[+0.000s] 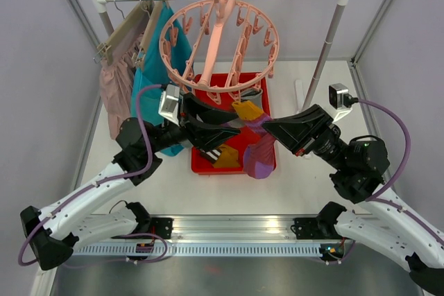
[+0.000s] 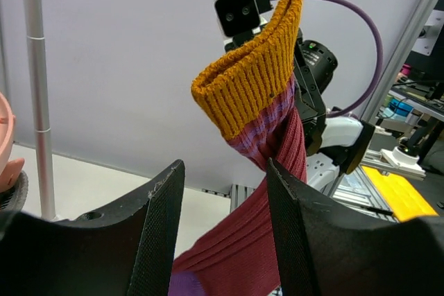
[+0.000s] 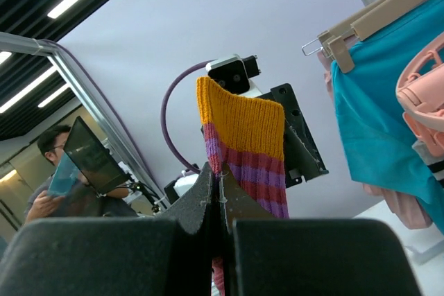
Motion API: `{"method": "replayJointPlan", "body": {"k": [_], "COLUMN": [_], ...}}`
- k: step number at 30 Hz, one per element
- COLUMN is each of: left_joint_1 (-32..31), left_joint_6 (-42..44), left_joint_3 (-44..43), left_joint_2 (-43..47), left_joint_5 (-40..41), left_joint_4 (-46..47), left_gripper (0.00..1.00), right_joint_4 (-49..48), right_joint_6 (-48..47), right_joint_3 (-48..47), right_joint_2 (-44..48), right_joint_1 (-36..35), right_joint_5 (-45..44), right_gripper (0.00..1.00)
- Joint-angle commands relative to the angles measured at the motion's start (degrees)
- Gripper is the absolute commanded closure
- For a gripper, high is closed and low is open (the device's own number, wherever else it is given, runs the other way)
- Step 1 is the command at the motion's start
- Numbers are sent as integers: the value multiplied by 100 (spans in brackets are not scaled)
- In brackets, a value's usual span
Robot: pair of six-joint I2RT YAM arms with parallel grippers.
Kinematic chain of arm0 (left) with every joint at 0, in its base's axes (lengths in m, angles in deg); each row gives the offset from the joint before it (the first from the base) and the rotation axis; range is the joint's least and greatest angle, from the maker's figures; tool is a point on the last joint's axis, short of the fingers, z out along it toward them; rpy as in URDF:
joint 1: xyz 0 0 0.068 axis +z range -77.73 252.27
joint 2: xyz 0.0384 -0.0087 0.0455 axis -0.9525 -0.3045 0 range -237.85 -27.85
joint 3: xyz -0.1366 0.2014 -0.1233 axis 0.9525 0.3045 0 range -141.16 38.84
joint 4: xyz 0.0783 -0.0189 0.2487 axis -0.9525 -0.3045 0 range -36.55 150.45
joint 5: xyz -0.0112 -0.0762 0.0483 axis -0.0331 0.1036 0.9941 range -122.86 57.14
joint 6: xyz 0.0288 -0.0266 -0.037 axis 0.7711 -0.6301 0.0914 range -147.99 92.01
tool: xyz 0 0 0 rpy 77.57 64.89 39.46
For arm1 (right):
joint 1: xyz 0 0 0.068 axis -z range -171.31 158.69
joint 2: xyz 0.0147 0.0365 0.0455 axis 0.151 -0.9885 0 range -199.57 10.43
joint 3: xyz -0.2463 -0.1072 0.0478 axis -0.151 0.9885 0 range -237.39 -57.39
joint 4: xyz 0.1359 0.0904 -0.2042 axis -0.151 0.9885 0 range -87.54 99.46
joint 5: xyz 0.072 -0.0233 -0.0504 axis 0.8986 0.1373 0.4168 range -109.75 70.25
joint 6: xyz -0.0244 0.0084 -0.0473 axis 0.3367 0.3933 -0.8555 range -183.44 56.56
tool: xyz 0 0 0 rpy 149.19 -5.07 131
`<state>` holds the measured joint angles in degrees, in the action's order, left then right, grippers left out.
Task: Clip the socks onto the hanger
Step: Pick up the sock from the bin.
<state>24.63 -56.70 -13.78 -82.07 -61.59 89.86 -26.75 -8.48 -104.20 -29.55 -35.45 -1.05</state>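
The salmon-pink ring hanger point(image 1: 218, 46) with dangling clips hangs from the rail. My right gripper point(image 1: 267, 126) is shut on a sock point(image 1: 258, 150) with a mustard cuff, purple and red stripes and a purple foot. It holds the sock up below the ring's front rim, cuff upward. In the right wrist view the jaws point(image 3: 222, 185) pinch the sock point(image 3: 246, 136) just below the cuff. My left gripper point(image 1: 232, 128) is open beside it. In the left wrist view the sock point(image 2: 253, 81) runs between the spread fingers point(image 2: 225, 199). A striped sock point(image 1: 211, 154) and a mustard sock point(image 1: 227, 159) lie in the tray.
A red tray point(image 1: 201, 166) sits on the table under the ring. A teal garment point(image 1: 156, 67) and a pale pink garment point(image 1: 114, 84) hang on wooden hangers at the rail's left end. The rail's right post point(image 1: 329, 39) stands behind my right arm.
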Motion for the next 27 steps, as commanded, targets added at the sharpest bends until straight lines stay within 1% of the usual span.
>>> {"method": "replayJointPlan", "body": {"k": [1, 5, 8, 20, 27], "left_joint_1": [0, 0, 0, -9, -9], "left_joint_6": [-433, -740, -829, -908, -838], "left_joint_3": [32, 129, 226, 182, 199], "left_joint_2": [-124, -256, -309, -467, -511], "left_joint_5": [-335, -475, -537, -432, -151], "left_joint_4": [872, 1618, 1988, 2262, 2236], "left_gripper": [43, 43, 43, 43, 43], "right_joint_4": [-585, -673, -796, -1086, -1324], "right_joint_6": [331, 401, 480, 630, 797], "right_joint_3": [-215, -206, -171, -22, 22], "right_joint_2": [-79, -167, -220, -352, -422], "right_joint_1": [-33, -33, -42, -33, -33], "right_joint_5": [160, 169, 178, 195, 292], "right_gripper": [100, 100, 100, 100, 100]}}
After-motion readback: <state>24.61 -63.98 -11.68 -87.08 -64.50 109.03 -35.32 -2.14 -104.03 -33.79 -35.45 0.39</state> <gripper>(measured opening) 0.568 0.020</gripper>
